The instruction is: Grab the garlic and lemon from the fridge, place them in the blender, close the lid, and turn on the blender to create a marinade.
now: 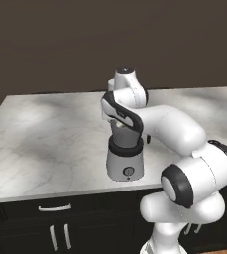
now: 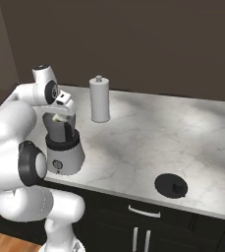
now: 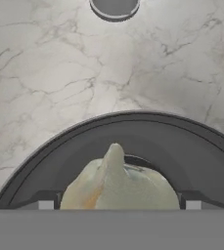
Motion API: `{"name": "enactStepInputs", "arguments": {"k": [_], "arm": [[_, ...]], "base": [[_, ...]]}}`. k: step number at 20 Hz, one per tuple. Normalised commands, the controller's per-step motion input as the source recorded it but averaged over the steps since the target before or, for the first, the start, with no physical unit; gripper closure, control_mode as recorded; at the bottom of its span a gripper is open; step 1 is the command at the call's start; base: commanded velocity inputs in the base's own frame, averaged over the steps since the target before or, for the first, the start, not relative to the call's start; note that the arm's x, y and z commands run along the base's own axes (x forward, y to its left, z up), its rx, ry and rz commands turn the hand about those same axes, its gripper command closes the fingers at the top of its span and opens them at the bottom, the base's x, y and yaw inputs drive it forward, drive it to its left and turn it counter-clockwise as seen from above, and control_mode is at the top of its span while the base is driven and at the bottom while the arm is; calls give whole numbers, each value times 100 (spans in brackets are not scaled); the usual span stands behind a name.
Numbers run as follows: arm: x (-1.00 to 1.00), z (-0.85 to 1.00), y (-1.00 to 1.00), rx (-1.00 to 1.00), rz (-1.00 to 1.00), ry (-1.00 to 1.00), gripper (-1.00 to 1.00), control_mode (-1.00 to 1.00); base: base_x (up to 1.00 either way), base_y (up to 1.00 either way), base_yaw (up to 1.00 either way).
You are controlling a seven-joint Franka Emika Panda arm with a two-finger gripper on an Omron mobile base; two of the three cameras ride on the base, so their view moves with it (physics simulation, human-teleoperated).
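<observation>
Directly above the blender [image 2: 61,147] jar's mouth, the gripper [image 2: 60,118] holds the garlic [image 3: 117,185] between its fingers, poised to drop.

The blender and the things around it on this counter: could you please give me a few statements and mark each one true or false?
1. The garlic sits between the gripper fingers above the blender jar. True.
2. The lid is on the jar. False: it lies flat on the counter, well apart from the blender.
3. A tall white cylinder stands behind the blender. True.
4. The blender lies on its side. False: it stands upright.
</observation>
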Motion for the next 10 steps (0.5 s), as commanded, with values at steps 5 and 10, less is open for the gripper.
{"name": "enactStepInputs", "arguments": {"k": [5,10], "arm": [[8,-55,-20,0,9,2,100,-100],[14,-53,-24,1,13,0,100,-100]], "base": [[0,0,0],[0,0,0]]}}
